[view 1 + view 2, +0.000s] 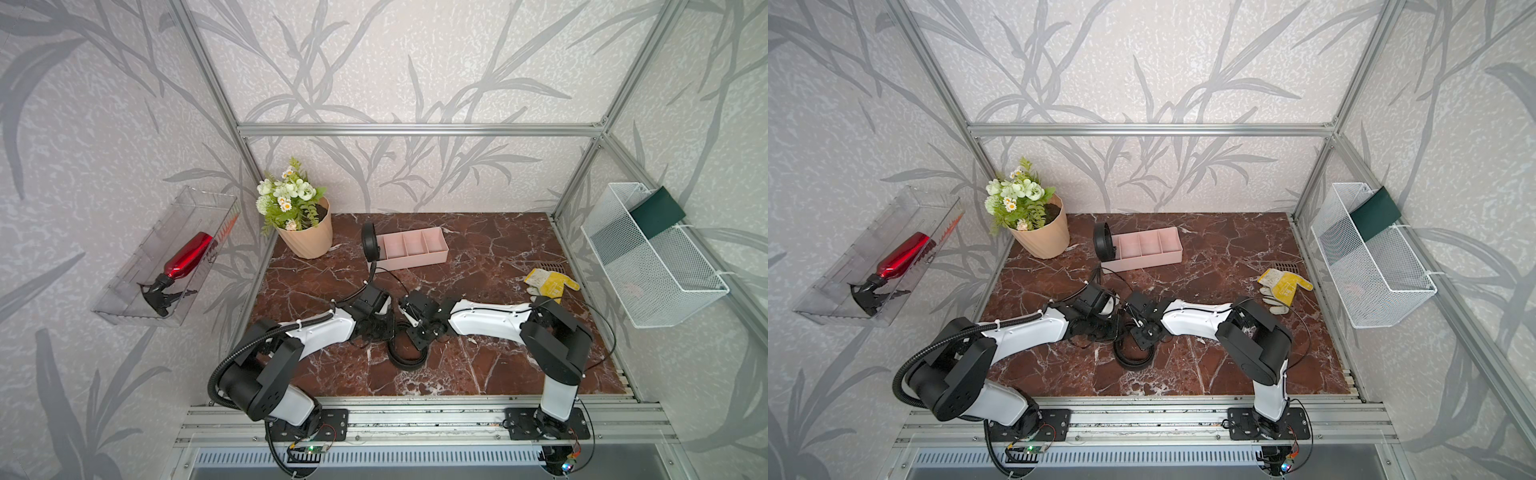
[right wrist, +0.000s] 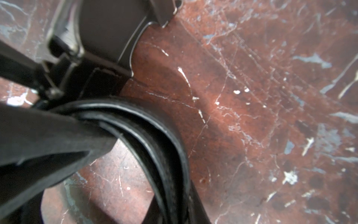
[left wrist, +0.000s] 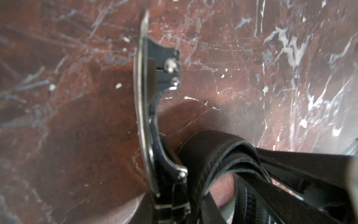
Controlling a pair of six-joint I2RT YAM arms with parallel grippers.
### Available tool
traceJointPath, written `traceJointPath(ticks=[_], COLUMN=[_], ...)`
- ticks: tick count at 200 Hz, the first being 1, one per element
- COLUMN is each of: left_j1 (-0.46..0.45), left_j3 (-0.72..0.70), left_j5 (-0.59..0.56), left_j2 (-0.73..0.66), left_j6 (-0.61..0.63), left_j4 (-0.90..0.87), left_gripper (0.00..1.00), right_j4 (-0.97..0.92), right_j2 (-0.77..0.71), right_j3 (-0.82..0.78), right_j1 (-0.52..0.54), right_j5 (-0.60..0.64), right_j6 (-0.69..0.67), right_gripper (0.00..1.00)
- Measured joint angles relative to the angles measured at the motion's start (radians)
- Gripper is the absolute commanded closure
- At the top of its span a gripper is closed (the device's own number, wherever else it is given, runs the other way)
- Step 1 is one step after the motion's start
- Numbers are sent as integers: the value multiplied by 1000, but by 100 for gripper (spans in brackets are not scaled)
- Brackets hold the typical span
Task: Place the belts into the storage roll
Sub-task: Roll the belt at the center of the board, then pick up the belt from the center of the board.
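Red-brown marbled counter, walled in by leaf-print paper and aluminium posts. Far left, on the wall: clear bin holding a red spray bottle. Next, at the back corner, peach flowerpot, close to the counter's left edge. Then a rolled belt, black, standing on edge at the left end of the storage roll; seated in that end compartment or just against it, hard to call. Pink tray, three compartments showing bare. Open marble in front of it and to its right.

Centre front, both arms nosed together. Left claw down at the loose belt; open or closed, cannot tell. In the left wrist view: silver buckle on edge, stitched black strap looped behind it. Right claw clamped on that coil's layers; only in the right wrist view, dark finger wedged inside the ring. In both top views, merely a flat black loop lying on the marble.

Further right, yellow glove near the edge. On the right wall, white mesh basket.
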Motion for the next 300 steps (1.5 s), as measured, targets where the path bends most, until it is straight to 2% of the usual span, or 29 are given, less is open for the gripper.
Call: traceJointPath(ticks=[33, 67, 98, 123, 162, 194, 210, 225, 233, 250, 258, 300], left_j1=[-21, -58, -89, -97, -102, -103, -103, -103, -104, -105, -106, -108], left_j3=[51, 104, 106, 107, 137, 158, 163, 175, 180, 185, 185, 185], left_j5=[-44, -110, -167, -193, -209, -209, -207, -204, -203, -201, -213, -241], left_j2=[29, 63, 81, 89, 120, 141, 151, 164, 170, 177, 179, 187], left_j6=[45, 100, 122, 133, 175, 213, 230, 245, 252, 259, 248, 235], left_j4=[-57, -113, -101, -73, -78, -100, -104, -109, -108, -105, -92, -63], left_gripper=[85, 69, 64, 63, 69, 72, 79, 80, 78, 63, 61, 58], right_j4=[-6, -37, -77, -122, -181, -190, -193, -198, -202, -206, -215, -229], right_j2=[0, 2, 7, 13, 31, 34, 35, 35, 35, 35, 35, 35], right_j3=[3, 11, 23, 37, 63, 64, 66, 66, 66, 66, 67, 68], right_j1=[1, 6, 24, 58, 101, 106, 107, 107, 106, 104, 104, 102], right_j5=[6, 31, 84, 152, 250, 269, 274, 279, 283, 285, 288, 294], right_j6=[33, 84, 176, 247, 320, 341, 344, 344, 345, 344, 348, 357], right_gripper=[100, 100, 100, 100, 100, 100, 100, 100, 100, 100, 100, 100])
